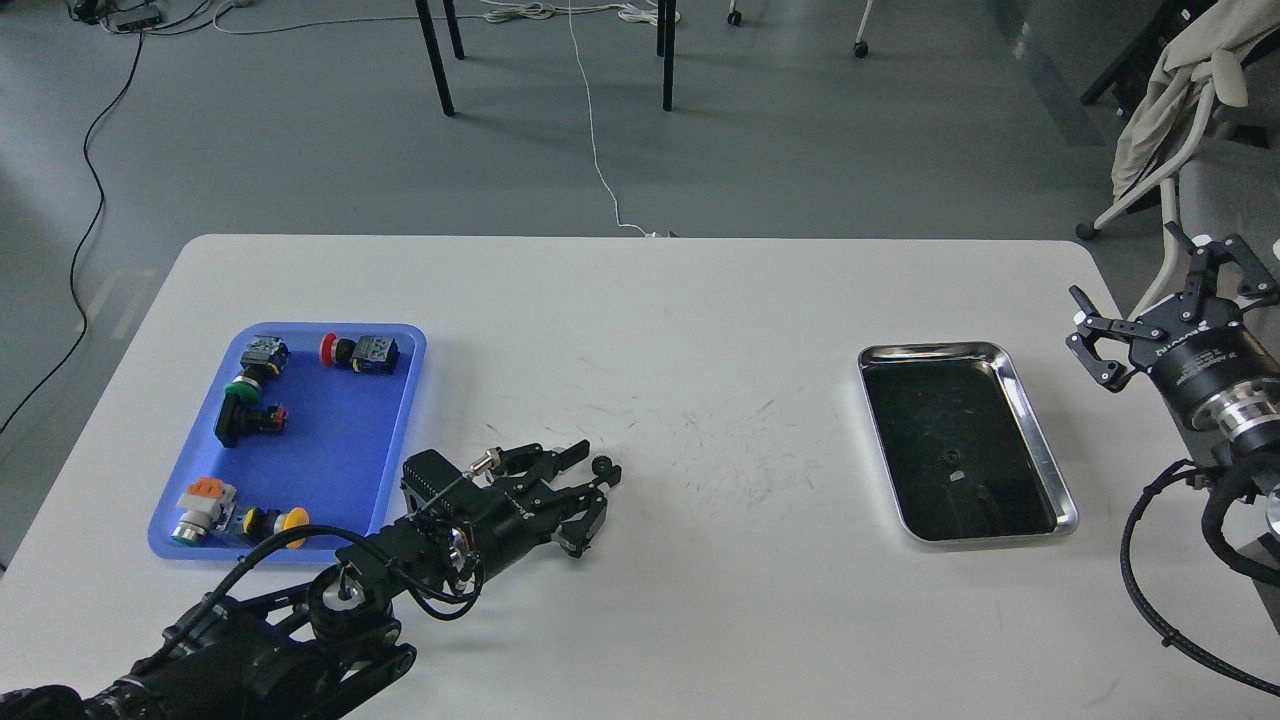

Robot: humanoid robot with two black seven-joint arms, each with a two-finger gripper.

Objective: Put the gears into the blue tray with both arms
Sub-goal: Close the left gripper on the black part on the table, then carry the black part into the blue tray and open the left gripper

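your left gripper (592, 492) is lying low on the table (700, 300) with its claw part open around the gear (602, 465), which is sitting between its two fingertips. you are in the grasping step, i think. next you are needing to close on it and carry it toward 9 o'clock into the blue tray (330, 440); your right gripper (1150, 300) is hanging open and empty at 3 o'clock.

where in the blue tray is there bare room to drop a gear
The rectangular blue plastic tray is bare through its middle and right side, between the red-capped push-button switch at the far rim and the yellow-capped switch at the near rim. Its left side is crowded.
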